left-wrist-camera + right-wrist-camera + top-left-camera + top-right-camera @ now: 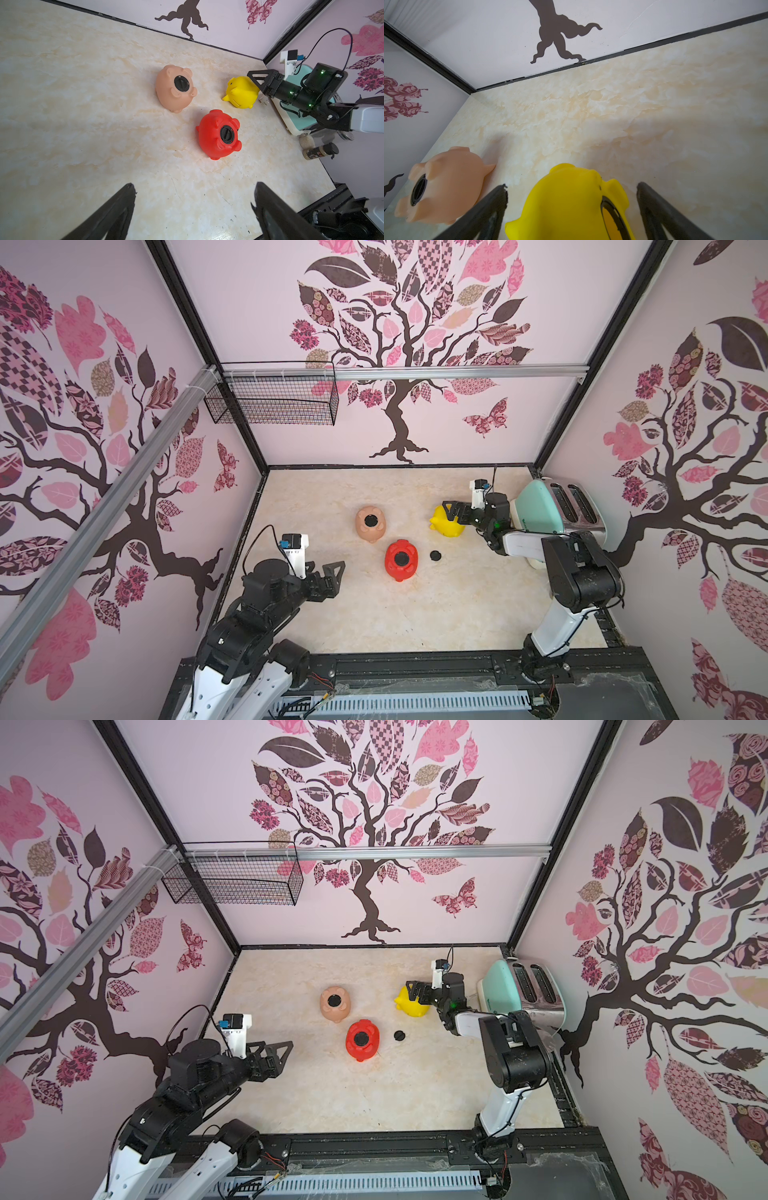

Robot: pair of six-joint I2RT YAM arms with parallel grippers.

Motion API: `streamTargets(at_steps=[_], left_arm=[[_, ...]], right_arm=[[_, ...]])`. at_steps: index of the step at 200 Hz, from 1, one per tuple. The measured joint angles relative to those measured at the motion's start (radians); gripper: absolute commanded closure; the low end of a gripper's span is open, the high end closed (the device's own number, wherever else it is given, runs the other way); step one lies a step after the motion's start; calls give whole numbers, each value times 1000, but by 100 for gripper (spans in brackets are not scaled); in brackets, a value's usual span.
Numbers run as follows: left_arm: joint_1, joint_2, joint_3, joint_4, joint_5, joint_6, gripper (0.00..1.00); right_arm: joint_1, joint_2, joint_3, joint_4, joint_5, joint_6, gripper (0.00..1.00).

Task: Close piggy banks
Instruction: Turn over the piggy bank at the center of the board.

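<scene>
peach pig (365,533), red pig (392,569), yellow pig (448,527)

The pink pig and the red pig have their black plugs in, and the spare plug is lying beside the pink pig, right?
Not quite. The spare plug lies beside the red pig, not the pink pig; both top views show it. Those two pigs do have their plugs in.

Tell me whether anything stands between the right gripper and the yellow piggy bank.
Nothing visible does. The open right gripper straddles the yellow piggy bank, a finger on each side. The peach piggy bank lies aside.
</scene>
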Motion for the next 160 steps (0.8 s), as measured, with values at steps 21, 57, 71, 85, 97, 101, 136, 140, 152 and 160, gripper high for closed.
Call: streamTargets(at_steps=[21,57,71,85,97,101,136,140,152,160], left_arm=[[0,0,0,0,0,0,8],[0,0,0,0,0,0,8],[0,0,0,0,0,0,8],[0,0,0,0,0,0,8],[0,0,0,0,0,0,8],[0,1,0,0,0,0,8],[0,1,0,0,0,0,8],[0,1,0,0,0,0,8],[0,1,0,0,0,0,8],[0,1,0,0,0,0,8]], right_arm=[[0,34,-18,40,-19,1,0],[0,66,-29,77,-40,5,0],[0,72,-29,85,-41,5,0],[0,79,-27,92,-42,5,0],[0,83,-25,97,-42,8,1],[0,84,-25,98,-42,9,1],[1,89,-15,93,-40,22,10],[2,93,-10,93,-40,26,11],[4,99,5,85,-34,32,13],[6,101,12,78,-24,36,15]])
